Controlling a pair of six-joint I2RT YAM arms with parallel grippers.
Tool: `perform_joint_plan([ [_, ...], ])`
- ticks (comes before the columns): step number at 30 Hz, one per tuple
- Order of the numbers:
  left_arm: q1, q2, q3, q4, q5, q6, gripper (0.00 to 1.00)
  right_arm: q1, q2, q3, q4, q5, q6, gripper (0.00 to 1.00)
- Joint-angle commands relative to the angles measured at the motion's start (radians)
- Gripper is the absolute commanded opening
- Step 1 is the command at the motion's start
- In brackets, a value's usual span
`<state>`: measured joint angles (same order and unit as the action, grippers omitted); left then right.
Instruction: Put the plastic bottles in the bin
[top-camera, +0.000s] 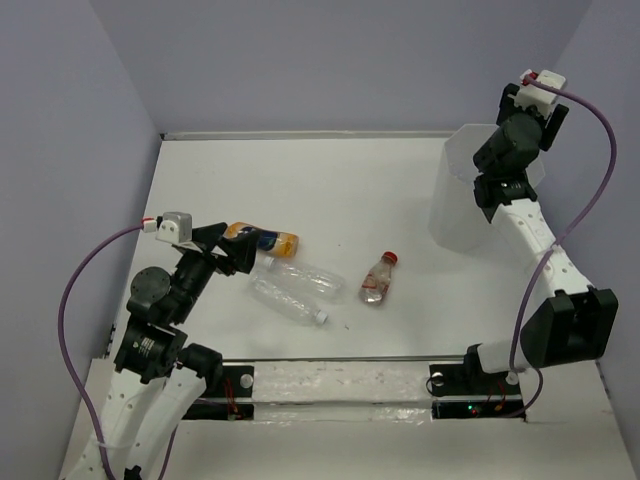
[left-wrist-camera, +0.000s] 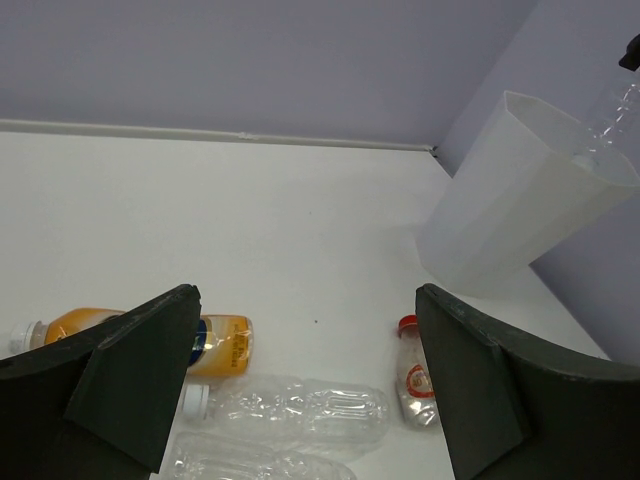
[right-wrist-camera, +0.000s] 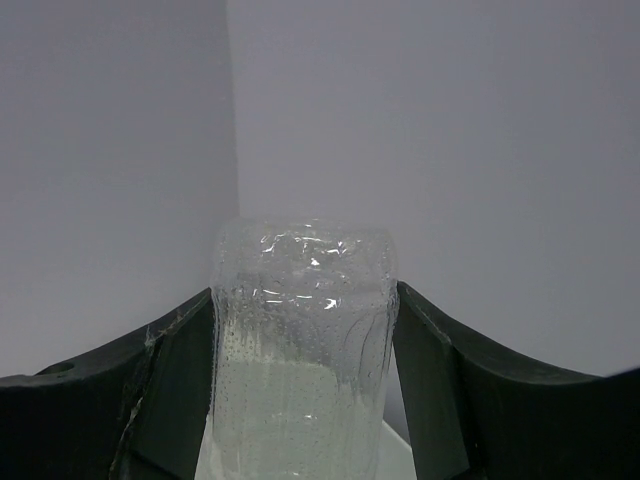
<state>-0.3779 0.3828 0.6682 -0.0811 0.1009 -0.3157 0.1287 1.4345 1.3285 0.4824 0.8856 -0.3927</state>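
Note:
Several bottles lie on the white table: an orange-filled one, two clear crinkled ones, and a red-capped one. My left gripper is open and empty, low over the clear bottles, beside the orange one. The translucent white bin stands at the far right. My right gripper is shut on a clear bottle and holds it over the bin's rim.
Lilac walls close the table at the back and on both sides. A taped strip runs along the near edge between the arm bases. The right arm reaches up past the bin's right side.

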Motion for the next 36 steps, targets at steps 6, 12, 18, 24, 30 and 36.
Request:
perform_joint_plan([
  [6,0.002,0.010,0.033,0.027,0.014,0.006,0.99,0.066,-0.158,-0.087,-0.137,-0.039,0.153,0.91],
  [12,0.010,0.021,0.033,0.027,0.014,0.006,0.99,0.229,-0.221,-0.017,-0.292,-0.111,0.184,0.99],
  [18,0.034,0.022,0.033,0.026,0.010,0.007,0.99,0.597,-0.241,-0.015,-0.610,-0.047,0.321,0.99],
  [24,0.037,0.031,0.034,0.027,0.022,0.007,0.99,0.854,-0.281,-0.265,-0.861,-0.096,0.898,0.94],
  [30,0.039,0.042,0.031,0.029,0.029,0.004,0.99,0.879,-0.246,-0.469,-1.007,-0.079,1.299,0.96],
  [36,0.043,0.050,0.028,0.040,0.049,0.000,0.99,0.879,-0.133,-0.554,-0.989,-0.089,1.463,1.00],
])
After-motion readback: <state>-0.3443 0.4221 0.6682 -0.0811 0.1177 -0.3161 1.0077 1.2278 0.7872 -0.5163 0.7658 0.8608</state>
